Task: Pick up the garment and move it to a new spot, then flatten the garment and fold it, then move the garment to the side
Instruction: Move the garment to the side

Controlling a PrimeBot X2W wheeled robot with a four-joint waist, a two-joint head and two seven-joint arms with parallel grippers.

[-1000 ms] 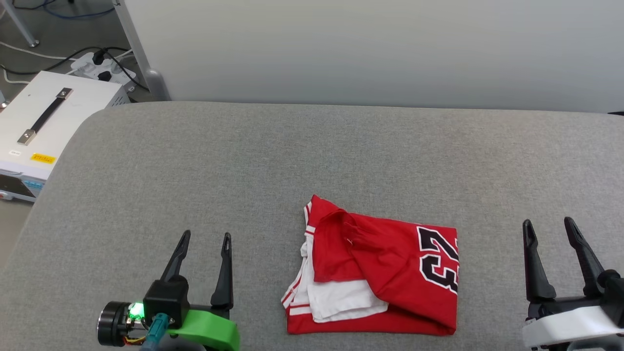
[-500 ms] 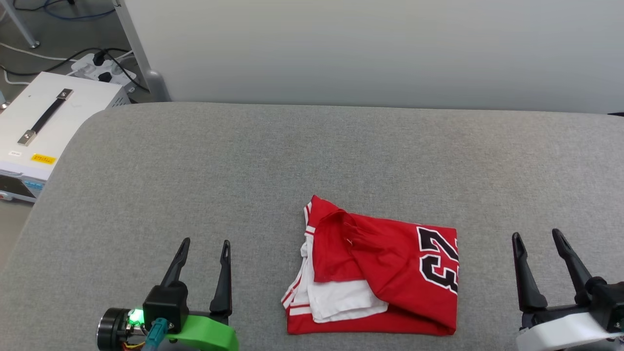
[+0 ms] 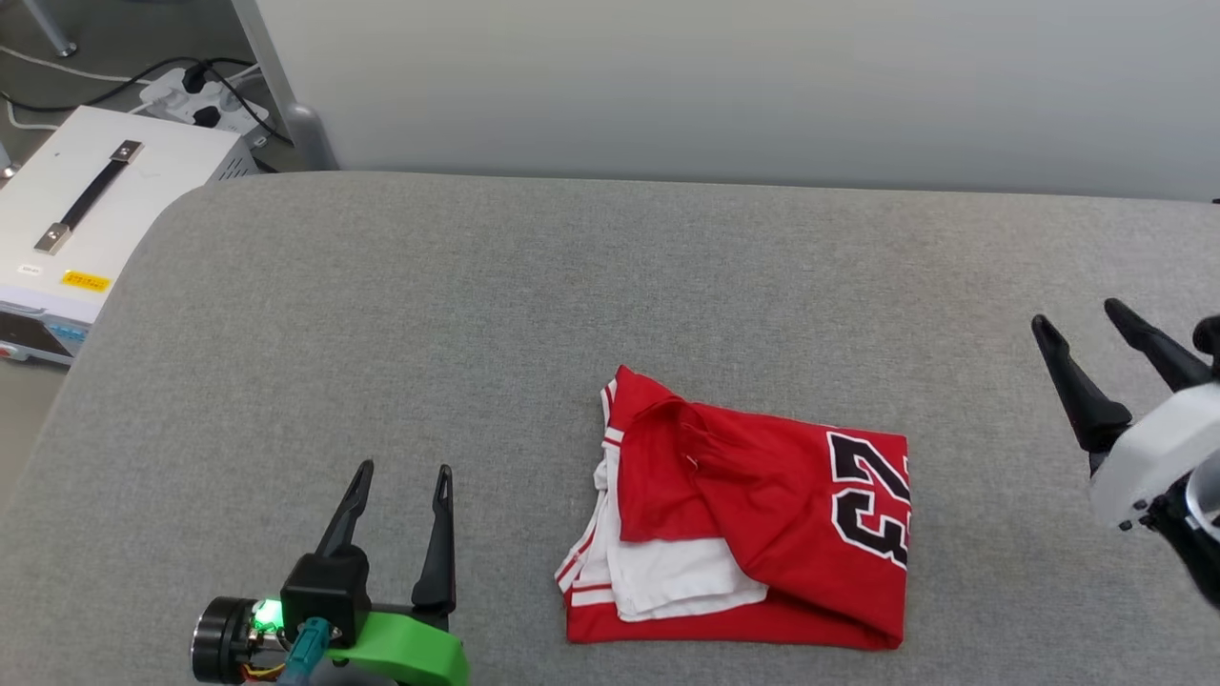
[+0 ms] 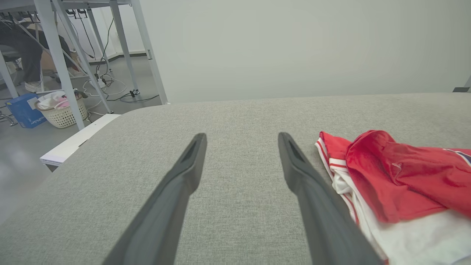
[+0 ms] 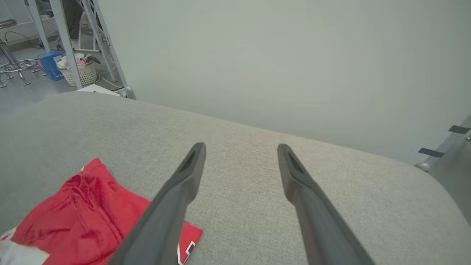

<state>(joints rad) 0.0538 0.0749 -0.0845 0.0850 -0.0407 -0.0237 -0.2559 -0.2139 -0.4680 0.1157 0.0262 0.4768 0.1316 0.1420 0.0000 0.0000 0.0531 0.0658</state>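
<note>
In the head view, a grey fabric-covered tabletop (image 3: 381,314) is seen before a pale wall panel (image 3: 724,86); off its far left corner, a white metal case with a black strap handle (image 3: 143,205) and a white power strip (image 3: 186,95) are set on the floor. The garment (image 3: 762,534), a red jersey-style T-shirt, is laid folded on the near middle of the tabletop, with a white sleeve and striped trim exposed at its left and black white-outlined numerals at its right. The left gripper (image 3: 403,469) is held near its left side and the right gripper (image 3: 1077,315) well apart on its right; both pairs of dark fingers are spread and empty. In the left wrist view, the left gripper (image 4: 241,135) is parted over bare fabric, and the garment (image 4: 397,176), a rumpled red fold over white, is partly covered by one finger; grey metal table legs (image 4: 59,55), a white woven basket (image 4: 62,112) and a blue box (image 4: 24,110) are seen beyond. In the right wrist view, the right gripper (image 5: 241,146) is likewise spread, and the garment (image 5: 84,209) is seen at the lower left.
</note>
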